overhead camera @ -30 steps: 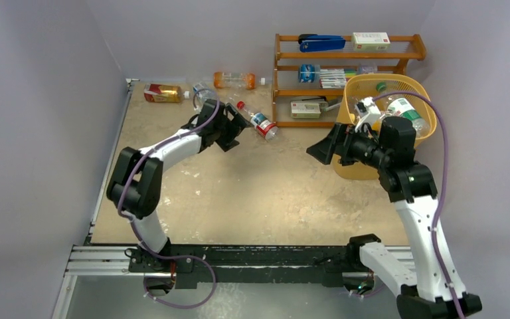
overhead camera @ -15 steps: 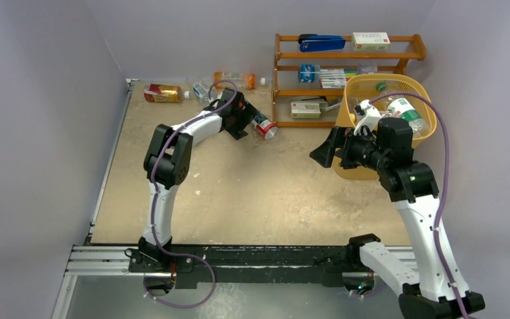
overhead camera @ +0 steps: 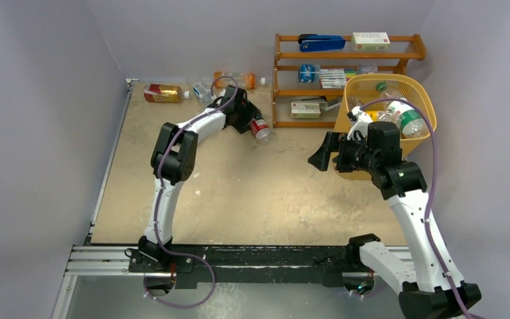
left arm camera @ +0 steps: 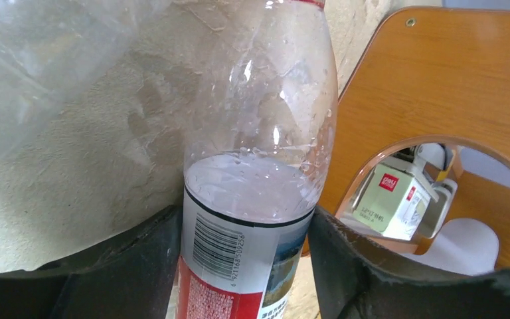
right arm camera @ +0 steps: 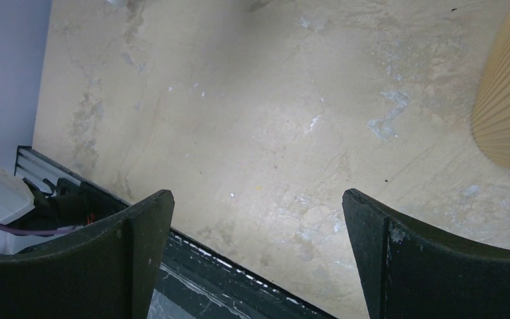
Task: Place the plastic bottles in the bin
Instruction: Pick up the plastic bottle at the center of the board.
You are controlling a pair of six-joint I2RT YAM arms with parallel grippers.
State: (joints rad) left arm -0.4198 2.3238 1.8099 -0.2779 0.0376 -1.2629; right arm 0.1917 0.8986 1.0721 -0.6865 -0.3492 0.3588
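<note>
We see a robotics lab test cell: plain lilac walls [overhead camera: 40, 100] box in a scuffed tabletop [overhead camera: 252, 193], robot arms [overhead camera: 166, 193] bolt onto an aluminium rail [overhead camera: 99, 259], and a wooden shelf rack [overhead camera: 277, 80] holds props.

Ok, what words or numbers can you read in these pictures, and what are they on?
"deli": white on a red square, on the small box seen through the shelf rack's cut-out.
"6 921168 509256", probably: by the barcode on the bottle in the left claw.
Top view: print on the other bottles and the shelf boxes is too small to read.
</note>
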